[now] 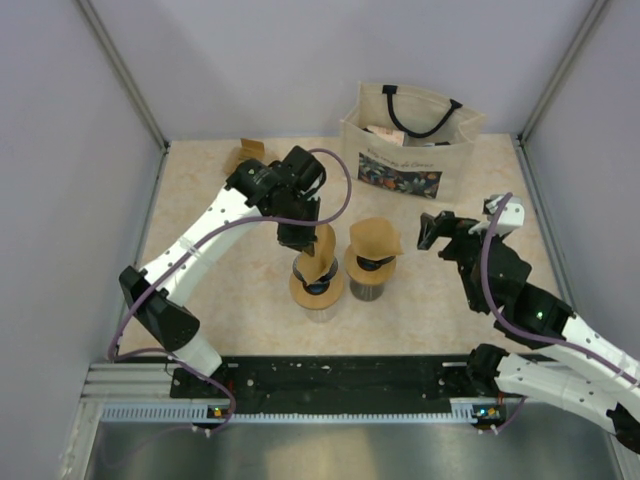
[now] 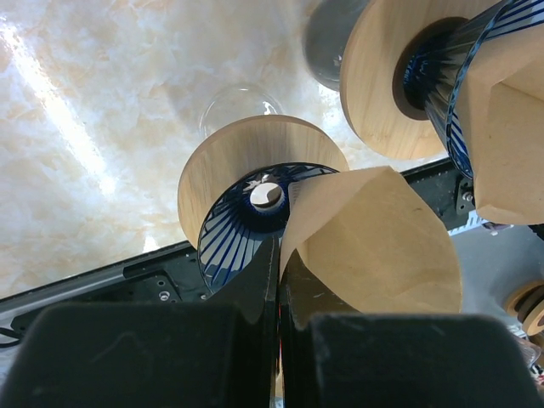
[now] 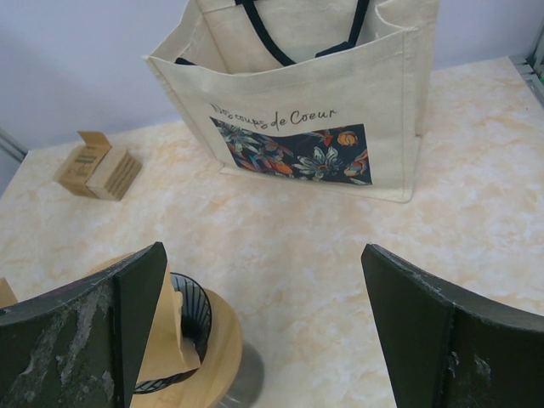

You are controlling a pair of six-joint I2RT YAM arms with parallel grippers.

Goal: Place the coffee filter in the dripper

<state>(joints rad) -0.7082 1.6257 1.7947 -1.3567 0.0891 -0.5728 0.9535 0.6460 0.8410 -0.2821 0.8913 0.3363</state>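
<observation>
My left gripper (image 1: pixel 303 240) is shut on the edge of a brown paper coffee filter (image 1: pixel 323 250) and holds it just above the left dripper (image 1: pixel 316 287), a blue ribbed cone in a wooden collar on a glass. In the left wrist view the gripper (image 2: pixel 279 255) pinches the filter (image 2: pixel 374 246), which is opened into a cone, next to the dripper's mouth (image 2: pixel 242 225). A second dripper (image 1: pixel 371 268) to the right holds its own filter (image 1: pixel 374 240). My right gripper (image 1: pixel 436 232) is open and empty, to the right of that dripper (image 3: pixel 191 340).
A cream tote bag (image 1: pixel 410 140) with a floral print stands at the back; it also shows in the right wrist view (image 3: pixel 314 93). A small cardboard box (image 1: pixel 248 152) sits at the back left. The black rail (image 1: pixel 330 375) runs along the near edge.
</observation>
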